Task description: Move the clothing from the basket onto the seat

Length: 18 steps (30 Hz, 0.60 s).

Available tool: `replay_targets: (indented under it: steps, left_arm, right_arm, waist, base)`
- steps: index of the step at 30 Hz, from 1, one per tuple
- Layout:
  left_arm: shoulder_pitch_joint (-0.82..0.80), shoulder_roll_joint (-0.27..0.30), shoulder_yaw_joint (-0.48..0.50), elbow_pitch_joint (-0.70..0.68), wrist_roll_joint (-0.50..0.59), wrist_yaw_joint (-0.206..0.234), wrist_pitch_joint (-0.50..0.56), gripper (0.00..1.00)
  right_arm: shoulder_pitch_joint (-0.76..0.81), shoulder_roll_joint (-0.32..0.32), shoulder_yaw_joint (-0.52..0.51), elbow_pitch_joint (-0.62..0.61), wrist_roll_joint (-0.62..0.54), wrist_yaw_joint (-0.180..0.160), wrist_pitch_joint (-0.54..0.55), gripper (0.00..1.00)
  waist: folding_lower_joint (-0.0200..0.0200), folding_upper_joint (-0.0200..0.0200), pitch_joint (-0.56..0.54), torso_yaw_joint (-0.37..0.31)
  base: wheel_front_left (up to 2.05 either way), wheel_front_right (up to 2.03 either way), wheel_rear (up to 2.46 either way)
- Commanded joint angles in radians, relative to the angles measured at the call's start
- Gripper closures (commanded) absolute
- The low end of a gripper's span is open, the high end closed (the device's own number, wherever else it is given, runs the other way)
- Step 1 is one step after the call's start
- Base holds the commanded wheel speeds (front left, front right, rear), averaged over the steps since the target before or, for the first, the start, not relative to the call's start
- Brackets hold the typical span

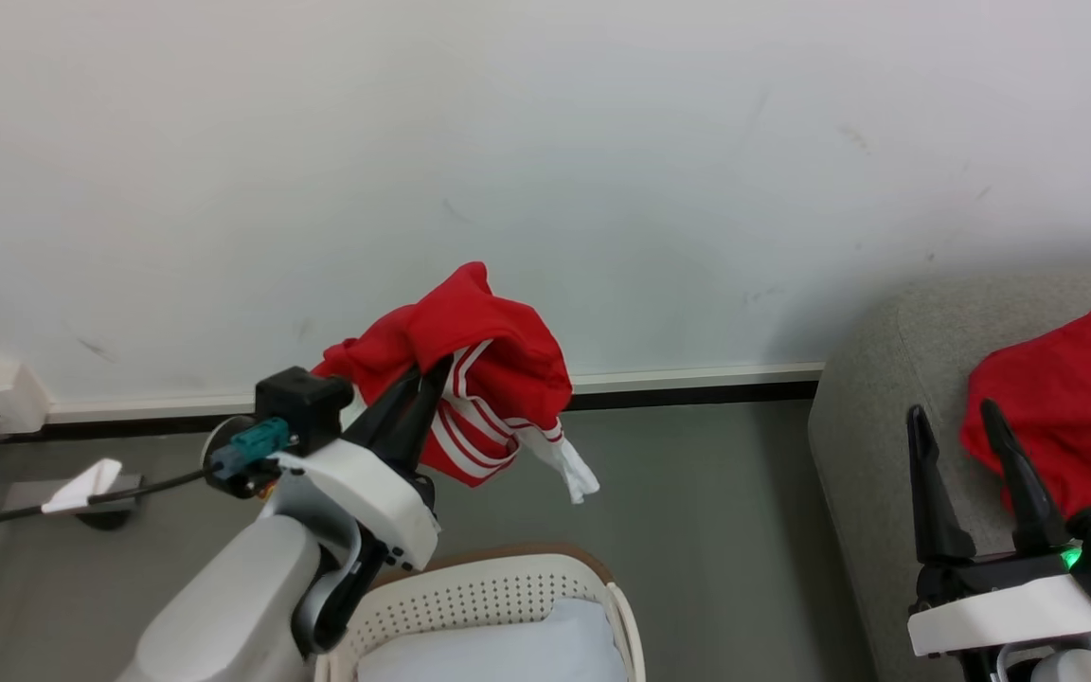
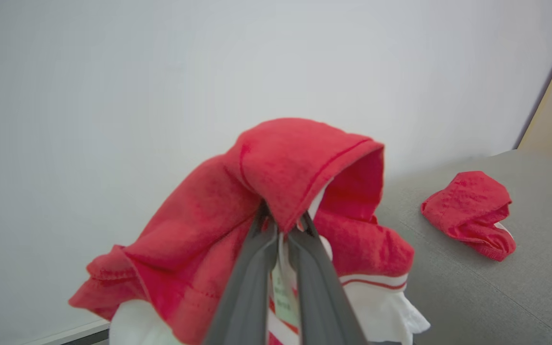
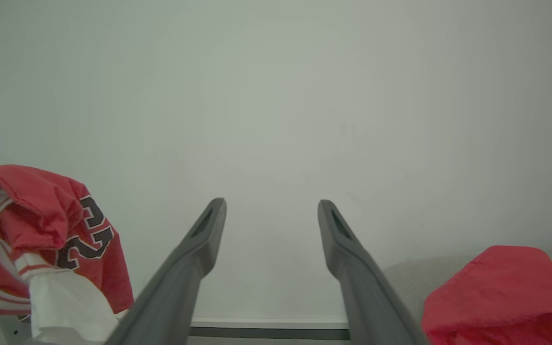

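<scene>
Left gripper (image 1: 427, 372) clamping striped red garment (image 1: 479, 398)

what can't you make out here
Basket interior, head view: cut off by the bottom edge, left arm covers one side; anything under the pale pad is hidden.
Tag print, left wrist view: too small, blurred.
Red garment on the seat, head view: cut by the right edge.
Number on the striped garment, right wrist view: folded over.

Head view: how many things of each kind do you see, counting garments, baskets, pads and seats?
Red garments: 2 (striped garment in the shut left gripper, other garment on the seat)
White basket: 1
Pale pad: 1
Grey seat: 1
Total: 5
</scene>
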Motion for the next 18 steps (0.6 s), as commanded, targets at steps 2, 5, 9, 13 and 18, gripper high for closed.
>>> replay_targets:
  steps: [2, 5, 9, 13, 18]
  left_arm:
    - [0.027, 0.022, 0.008, -0.069, -0.009, 0.021, 0.021, 1.00]
    - [0.050, 0.045, 0.011, -0.158, -0.013, 0.047, 0.053, 1.00]
    - [0.073, 0.059, 0.008, -0.231, -0.016, 0.070, 0.080, 1.00]
    - [0.082, 0.059, -0.002, -0.266, -0.015, 0.077, 0.093, 1.00]
    - [0.074, 0.045, -0.019, -0.281, -0.007, 0.076, 0.098, 1.00]
  right_arm:
    - [0.012, 0.004, 0.011, 0.002, 0.004, -0.002, 0.000, 0.00]
    - [0.004, 0.002, 0.040, -0.001, 0.009, -0.002, 0.000, 0.00]
    - [-0.010, -0.033, 0.154, -0.021, 0.042, -0.002, 0.000, 0.00]
    - [-0.032, -0.071, 0.283, -0.034, 0.089, -0.002, 0.000, 0.00]
    - [-0.078, -0.093, 0.434, -0.010, 0.130, -0.002, 0.000, 0.00]
  waist:
    - [0.0002, 0.0000, 0.001, 0.001]
    - [0.0002, 0.0000, 0.003, 0.001]
    - [0.0002, 0.0000, 0.004, 0.002]
    - [0.0002, 0.0000, 0.006, 0.006]
    - [0.0002, 0.0000, 0.010, 0.023]
  base:
    - [0.00, 0.00, 0.00]
    - [0.00, 0.00, 0.00]
    - [0.00, 0.00, 0.00]
    - [0.00, 0.00, 0.00]
    - [0.00, 0.00, 0.00]
